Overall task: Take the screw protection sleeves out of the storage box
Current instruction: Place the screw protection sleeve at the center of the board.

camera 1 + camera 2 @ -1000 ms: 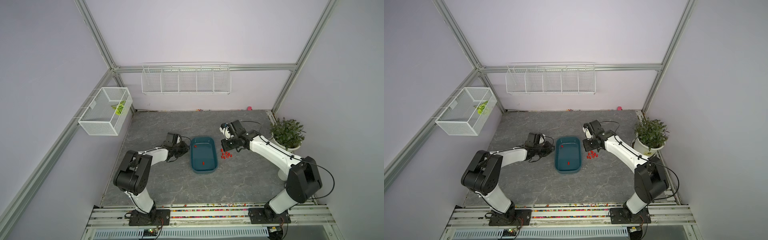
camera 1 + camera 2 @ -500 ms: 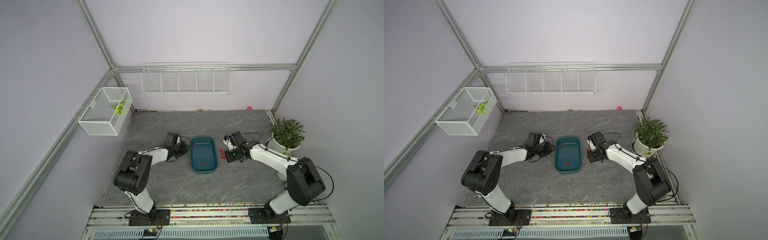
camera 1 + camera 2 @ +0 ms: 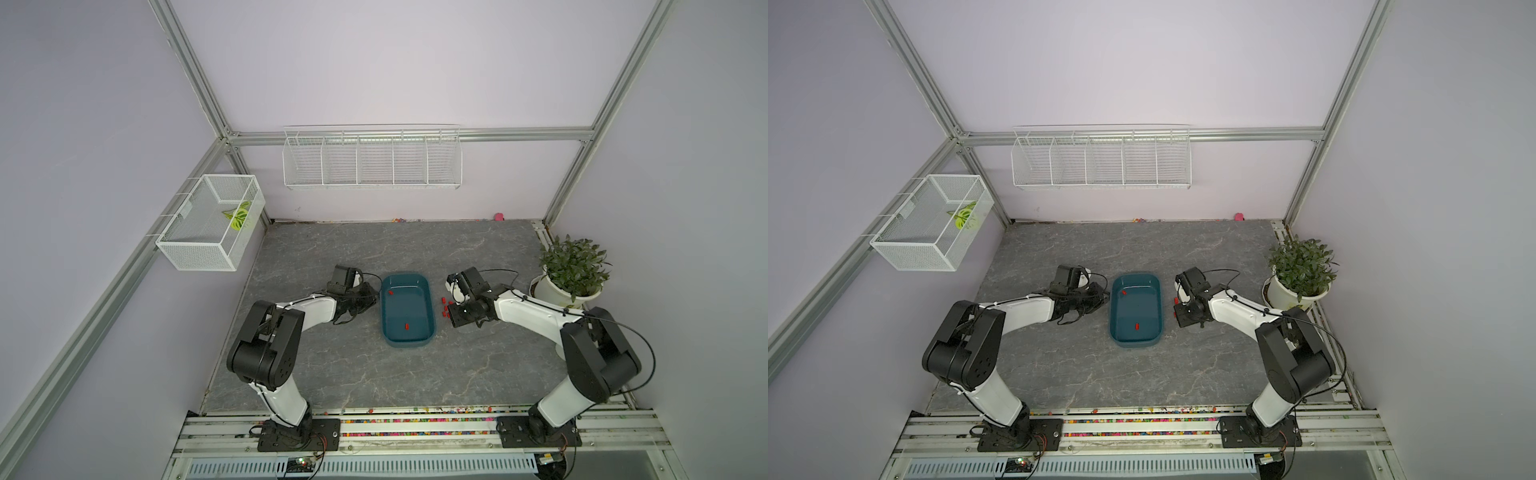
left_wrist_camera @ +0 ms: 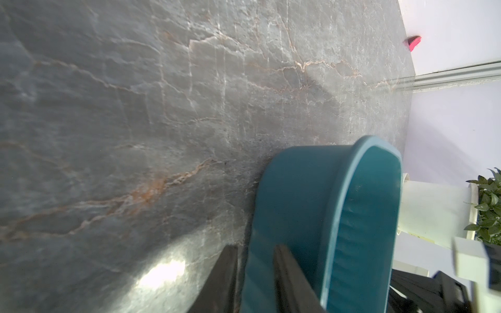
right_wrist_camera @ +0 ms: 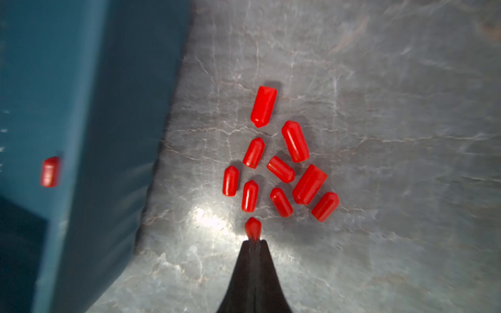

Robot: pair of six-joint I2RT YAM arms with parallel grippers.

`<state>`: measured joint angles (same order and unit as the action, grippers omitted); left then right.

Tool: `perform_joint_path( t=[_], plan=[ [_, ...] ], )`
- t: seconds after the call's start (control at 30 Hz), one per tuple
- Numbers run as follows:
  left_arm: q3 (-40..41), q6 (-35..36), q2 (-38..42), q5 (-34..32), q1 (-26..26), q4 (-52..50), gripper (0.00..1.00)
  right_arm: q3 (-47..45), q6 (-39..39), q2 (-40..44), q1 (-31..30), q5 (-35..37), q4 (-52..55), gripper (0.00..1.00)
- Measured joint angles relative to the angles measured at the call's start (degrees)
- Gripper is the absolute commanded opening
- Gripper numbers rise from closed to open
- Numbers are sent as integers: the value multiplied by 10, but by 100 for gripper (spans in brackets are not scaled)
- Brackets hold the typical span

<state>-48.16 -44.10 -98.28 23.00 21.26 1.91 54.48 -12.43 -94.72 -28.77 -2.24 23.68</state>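
Top view: our right hand [image 3: 454,319] has dropped to the desk [image 3: 332,365] beside the storage box [image 3: 409,309], where two screw protection sleeves [image 3: 406,326] remain to fetch. Left wrist: our left hand [image 4: 254,252] is open just outside the box wall. Only the right wrist view shows the right hand pinching one sleeve [image 5: 253,227] beside nine already out.

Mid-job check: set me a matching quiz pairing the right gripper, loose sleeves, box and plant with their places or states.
Things:
1 right gripper
2 loose sleeves
3 box
4 plant

Places or states:
a has two sleeves inside
b nine lying on the table beside the box
c shut on one sleeve
d in a white pot at the table's edge

Pairs: 1c, 2b, 3a, 4d.
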Motion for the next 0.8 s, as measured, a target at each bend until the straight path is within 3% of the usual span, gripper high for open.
perform_joint_path(
  t=[0.43,0.8],
  plan=[
    [0,0,0,0,0,6,30,3,0,-25,0,14,-4,0],
    [0,0,0,0,0,6,30,3,-7,-25,0,16,-4,8]
  ],
)
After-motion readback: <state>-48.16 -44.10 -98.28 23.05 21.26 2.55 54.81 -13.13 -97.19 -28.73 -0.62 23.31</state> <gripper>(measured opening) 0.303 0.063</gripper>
